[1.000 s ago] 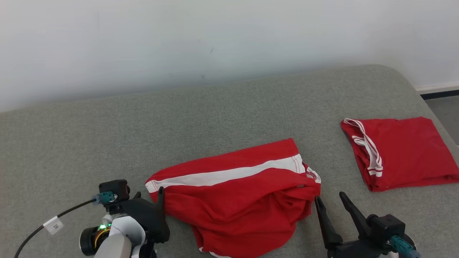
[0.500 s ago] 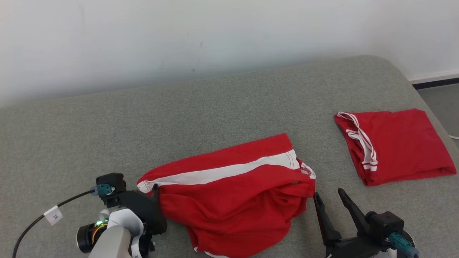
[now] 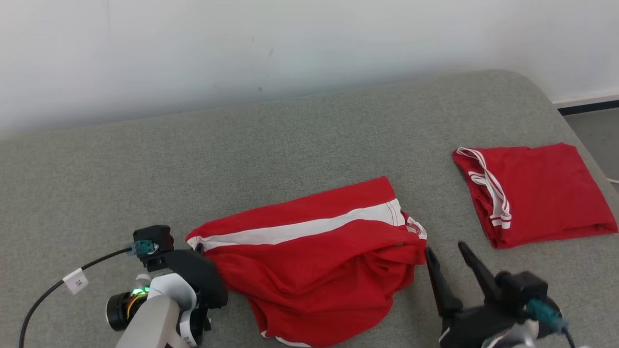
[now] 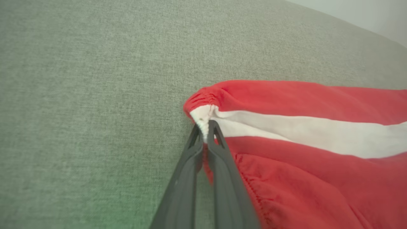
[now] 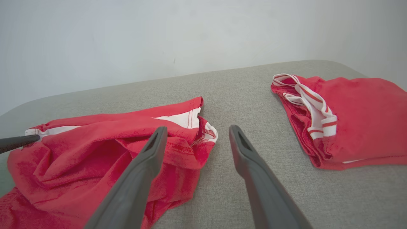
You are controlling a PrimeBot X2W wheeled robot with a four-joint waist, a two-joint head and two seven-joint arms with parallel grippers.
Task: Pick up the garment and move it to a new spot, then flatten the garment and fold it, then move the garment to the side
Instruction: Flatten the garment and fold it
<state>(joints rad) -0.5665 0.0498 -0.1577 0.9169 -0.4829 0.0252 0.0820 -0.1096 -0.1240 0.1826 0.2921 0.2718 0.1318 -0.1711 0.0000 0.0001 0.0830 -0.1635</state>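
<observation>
Left arm: it sits low at your near left, with the pale forearm (image 3: 150,324) bent inward and the left gripper (image 4: 206,128) pointing across the grey surface (image 3: 290,145) at the garment's left end.
Left grip: you have its fingers (image 4: 222,165) clamped together on the white-striped corner of the garment (image 3: 314,256).
Right arm: it sits low at your near right, with the right gripper (image 3: 445,248) aimed away from you, just beside the garment's right edge.
Right grip: its fingers (image 5: 254,165) are spread apart with nothing between them.
Garment: soft red knit with one white band and a gathered end, rumpled toward you, lying between your two grippers.
Folded piece (image 3: 537,193): red with white trim, neat and flat, well apart at your right.
Surface: woven grey upholstery with a rounded corner, and a pale wall (image 3: 290,48) behind it.
</observation>
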